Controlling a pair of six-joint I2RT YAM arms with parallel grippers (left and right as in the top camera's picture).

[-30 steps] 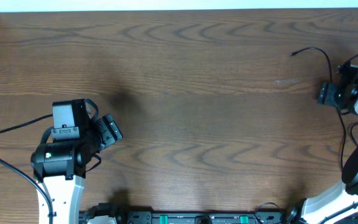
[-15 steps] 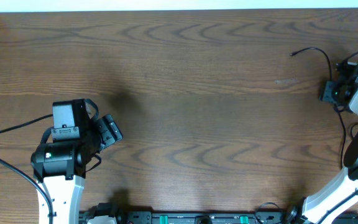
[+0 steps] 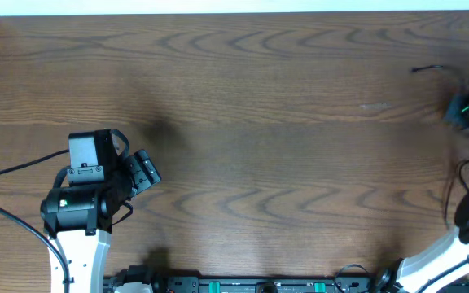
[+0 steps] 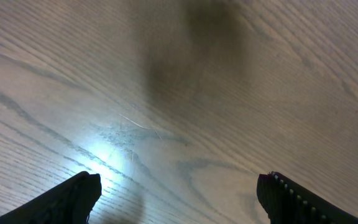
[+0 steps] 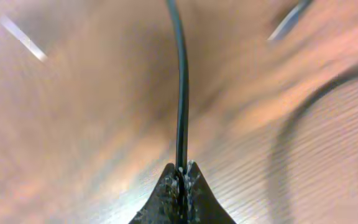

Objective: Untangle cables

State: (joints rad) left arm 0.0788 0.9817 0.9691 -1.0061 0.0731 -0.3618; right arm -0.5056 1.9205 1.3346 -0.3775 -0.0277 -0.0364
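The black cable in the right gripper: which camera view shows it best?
The right wrist view: the cable is close and sharp, rising straight from the shut right gripper. The overhead view shows a short, blurred end of it and more of its cord below the gripper by the right edge. The left wrist view shows only table, no cable.

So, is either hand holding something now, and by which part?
The right hand pinches a thin black cable on its plain cord, not at a plug. The left hand is open and holds nothing.
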